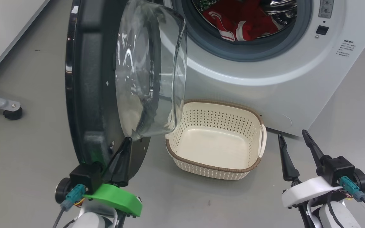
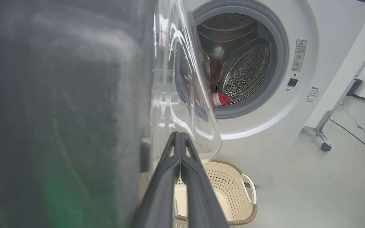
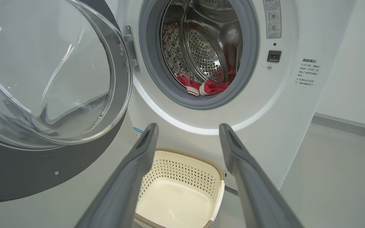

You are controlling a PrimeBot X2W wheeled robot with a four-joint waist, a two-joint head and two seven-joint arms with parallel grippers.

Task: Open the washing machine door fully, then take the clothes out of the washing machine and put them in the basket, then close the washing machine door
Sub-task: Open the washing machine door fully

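The washing machine (image 1: 265,72) has its front towards me, and the washing machine door (image 1: 87,95) stands open on the hinge at the robot's left of the drum mouth. The door juts out from the machine's face, its black rim edge-on and its glass bowl (image 1: 147,72) bulging towards the opening. The left end effector (image 1: 127,141) is closed, its two dark fingers pressed flat together and gripping nothing. It is out in front of the washing machine at the foot of the door, tip up against the door's inner face just under the lower edge of the glass bowl. Whether it actually touches the door I cannot tell. The right end effector (image 1: 292,133) is open, fingers spread wide with nothing between them. It hangs above the floor just off the washing machine's lower right corner, pointing at the machine's front. The clothes (image 1: 239,23), red with white stripes, lie inside the washing machine at the bottom of the steel drum (image 3: 201,47). They are bunched against the grey rubber seal (image 1: 249,53), well apart from both end effectors and higher than either. The basket (image 1: 211,173) sits on the floor just in front of the washing machine, below the drum mouth. It is between the door and the right end effector, nearer the former.
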